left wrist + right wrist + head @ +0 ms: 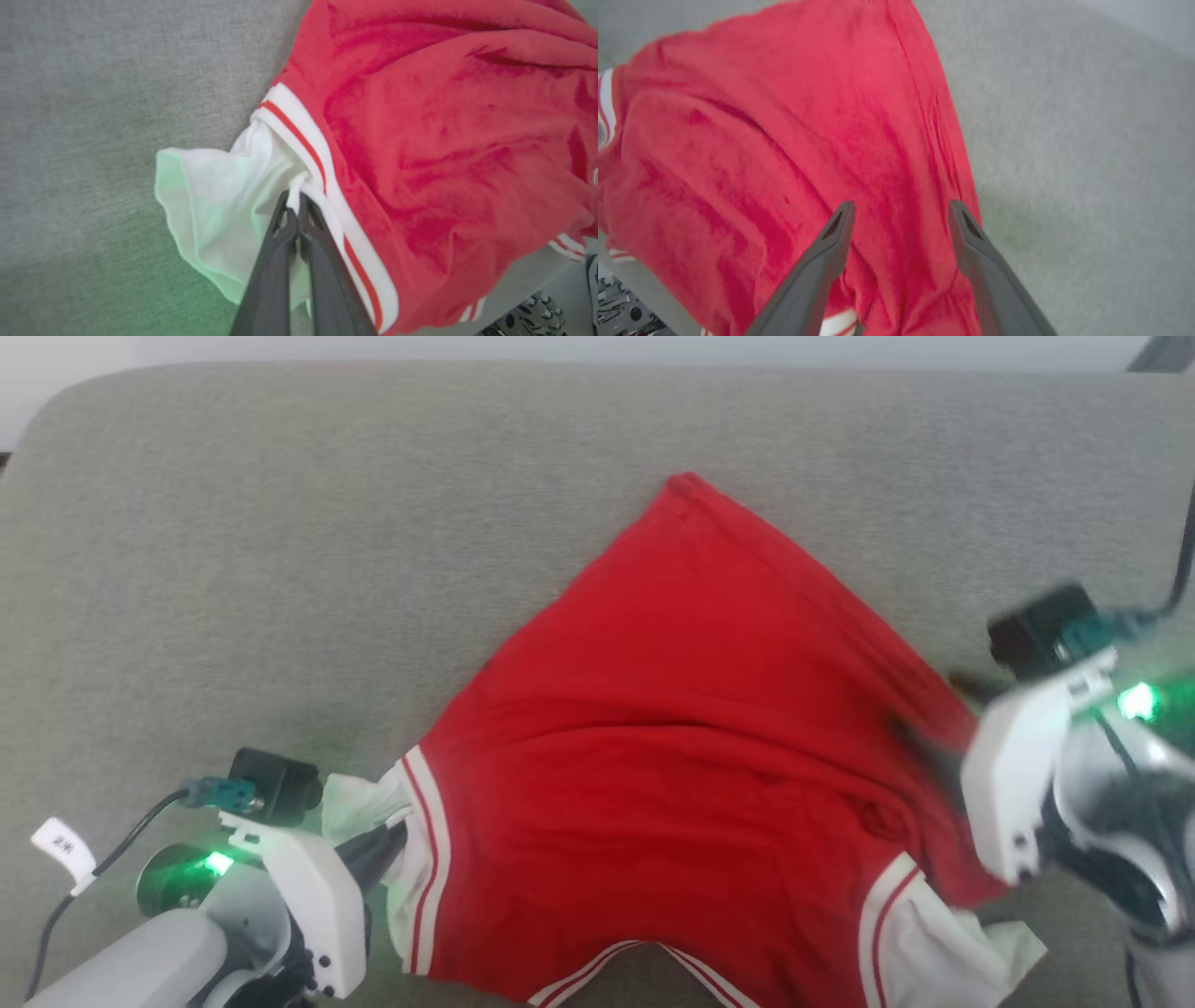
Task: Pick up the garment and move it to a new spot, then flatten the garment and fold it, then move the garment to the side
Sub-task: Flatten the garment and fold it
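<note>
The garment lies on the grey cushion, plain red side up, with one corner pointing to the far side and both white sleeves at the near edge. My left gripper is shut on the white sleeve right by the striped trim. At the garment's right edge my right gripper appears blurred. In the right wrist view that gripper stands open above the red cloth, with nothing pinched between its fingers.
A grey fabric couch surface spreads wide to the left and behind the garment. Its back edge runs along the top of the head view. A pale strip shows past the back edge.
</note>
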Tool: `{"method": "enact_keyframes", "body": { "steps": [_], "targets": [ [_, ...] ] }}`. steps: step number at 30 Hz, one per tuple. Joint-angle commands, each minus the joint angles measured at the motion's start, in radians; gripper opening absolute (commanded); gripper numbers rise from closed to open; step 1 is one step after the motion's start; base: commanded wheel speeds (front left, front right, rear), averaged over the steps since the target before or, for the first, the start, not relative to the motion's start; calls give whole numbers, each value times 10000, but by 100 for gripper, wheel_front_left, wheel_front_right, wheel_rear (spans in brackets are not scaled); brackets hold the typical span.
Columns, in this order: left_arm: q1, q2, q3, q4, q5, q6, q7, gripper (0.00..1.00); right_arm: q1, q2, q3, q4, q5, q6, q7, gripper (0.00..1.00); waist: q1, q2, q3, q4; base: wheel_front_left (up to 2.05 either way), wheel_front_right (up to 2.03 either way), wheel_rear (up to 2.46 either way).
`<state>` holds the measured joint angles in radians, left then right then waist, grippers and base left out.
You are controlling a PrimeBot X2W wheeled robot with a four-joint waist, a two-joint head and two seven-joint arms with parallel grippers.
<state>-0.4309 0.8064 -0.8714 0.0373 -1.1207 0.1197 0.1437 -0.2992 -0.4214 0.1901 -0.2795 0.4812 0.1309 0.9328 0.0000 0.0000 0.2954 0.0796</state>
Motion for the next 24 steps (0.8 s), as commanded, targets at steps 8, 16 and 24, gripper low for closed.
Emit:
{"method": "enact_keyframes", "body": {
  "steps": [8,16,24],
  "targets": [
    [-485,-502,-217,247,241,-282,127,0,-3045,162,1583,2992,-421,-5,-2379,100,0,0,185,747,0,0,0],
    [-966,-1010,-391,540,451,-555,176,0,-5463,370,3008,6502,-440,-8,-3794,100,0,0,529,1439,0,0,0],
    [-1488,-1652,-595,1049,576,-936,151,0,-7400,508,4608,9789,-158,-8,-4130,100,0,0,916,2139,0,0,0]
  ]
}}
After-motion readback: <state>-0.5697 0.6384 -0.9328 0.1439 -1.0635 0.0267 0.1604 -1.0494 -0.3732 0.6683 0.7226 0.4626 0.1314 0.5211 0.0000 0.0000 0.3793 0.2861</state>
